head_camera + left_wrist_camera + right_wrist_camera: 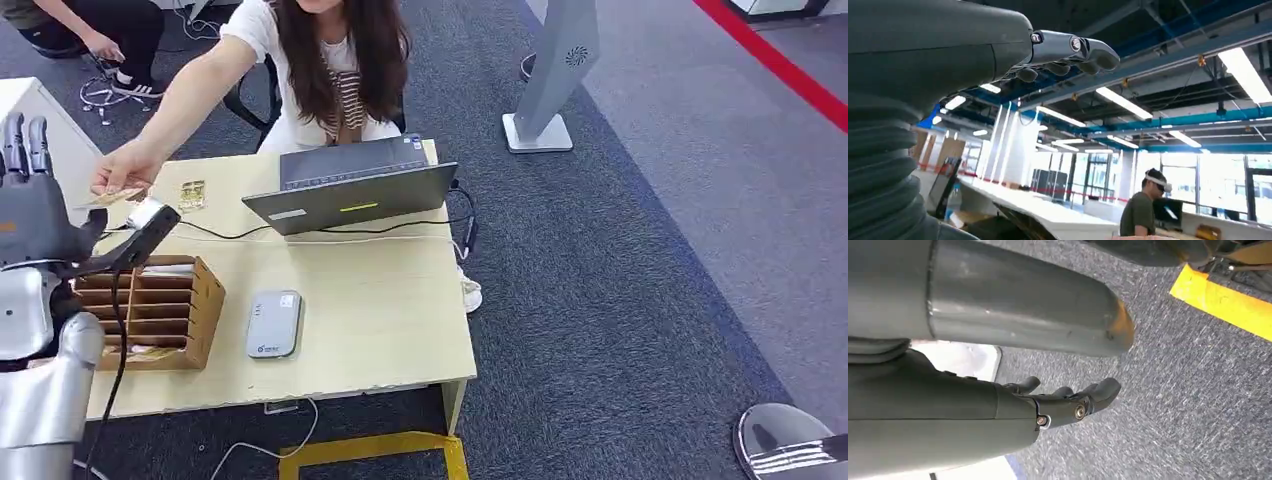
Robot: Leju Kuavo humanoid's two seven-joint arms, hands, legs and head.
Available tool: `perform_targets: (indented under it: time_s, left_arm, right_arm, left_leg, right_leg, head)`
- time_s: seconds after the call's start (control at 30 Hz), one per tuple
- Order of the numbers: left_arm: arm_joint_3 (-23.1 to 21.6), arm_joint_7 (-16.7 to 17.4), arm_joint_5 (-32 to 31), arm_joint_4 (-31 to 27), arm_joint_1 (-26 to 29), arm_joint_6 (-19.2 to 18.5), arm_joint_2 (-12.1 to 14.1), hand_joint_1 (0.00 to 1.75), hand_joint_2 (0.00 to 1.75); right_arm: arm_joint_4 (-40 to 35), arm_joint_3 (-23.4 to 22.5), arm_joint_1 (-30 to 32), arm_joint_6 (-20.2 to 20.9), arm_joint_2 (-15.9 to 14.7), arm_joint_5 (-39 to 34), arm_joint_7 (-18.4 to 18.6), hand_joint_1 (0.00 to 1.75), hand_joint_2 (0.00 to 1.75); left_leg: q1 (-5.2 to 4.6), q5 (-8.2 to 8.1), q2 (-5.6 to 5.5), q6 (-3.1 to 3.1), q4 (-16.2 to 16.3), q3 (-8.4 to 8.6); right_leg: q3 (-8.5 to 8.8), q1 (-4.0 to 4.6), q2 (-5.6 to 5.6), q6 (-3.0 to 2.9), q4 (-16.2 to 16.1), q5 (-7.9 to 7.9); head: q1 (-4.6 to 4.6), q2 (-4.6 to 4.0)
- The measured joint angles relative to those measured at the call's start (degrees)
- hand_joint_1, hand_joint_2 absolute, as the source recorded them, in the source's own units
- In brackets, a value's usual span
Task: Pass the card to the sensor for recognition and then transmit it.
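**Card in the person's hand at the far left of the surface**

Nearest, the left robot hand (28,190) is raised at the left edge of the head view, fingers upright and spread, holding nothing; the left wrist view shows its fingers (1068,50) stretched out against a ceiling. The right robot hand (1068,402) hangs low over grey carpet, fingers loosely apart and empty.

On the pale wooden surface (380,320), a brown slotted card holder (150,310) sits at the near left, and just beside it lies the grey sensor (274,323), flat. Beyond them an open grey laptop (350,185) stands, with cables trailing beside it.

At the far left corner, a person's hand (125,168) reaches over the surface, pinching the card (105,197), which is just beyond the left robot hand. A small gold packet (192,194) lies near it.
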Motion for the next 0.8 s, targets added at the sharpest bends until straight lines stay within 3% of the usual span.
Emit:
perform_targets:
  time_s: [0.13,0.17,0.2,0.8]
  left_arm:
    - [-0.9,1.1,-1.6,1.6,-1.4,0.0,0.6,0.0,1.75]
    - [-1.1,1.1,-1.6,1.9,-1.5,0.0,0.7,0.14,1.75]
    - [-1.2,1.1,-1.6,2.1,-1.6,0.0,0.7,1.75,1.75]
    - [-2.6,0.3,-1.5,3.5,-1.6,0.7,1.0,1.75,1.75]
  right_arm:
    - [0.2,0.7,-0.1,0.0,0.0,0.5,0.2,0.0,0.0]
    - [0.2,0.8,-0.1,0.0,0.0,0.5,0.2,0.0,0.0]
    - [0.2,0.8,-0.2,0.0,0.0,0.5,0.2,0.0,0.0]
    - [0.5,1.1,-0.3,0.4,0.0,0.7,0.2,0.0,0.0]
  left_leg:
    - [0.0,0.0,0.0,0.0,0.0,0.0]
    - [0.0,0.0,0.0,0.0,0.0,0.0]
    - [0.0,0.0,0.0,0.0,0.0,0.0]
    - [0.0,0.0,0.01,0.0,0.0,-0.01]
  right_leg:
    - [0.0,0.0,0.0,0.0,0.0,0.0]
    - [0.0,0.0,0.0,0.0,0.0,0.0]
    - [0.0,0.0,0.0,0.0,0.0,0.0]
    - [-0.01,0.0,0.0,0.0,0.0,0.0]
  head:
    - [0.0,0.0]
    - [-0.02,0.0]
    - [0.0,0.0]
    - [0.0,0.0]
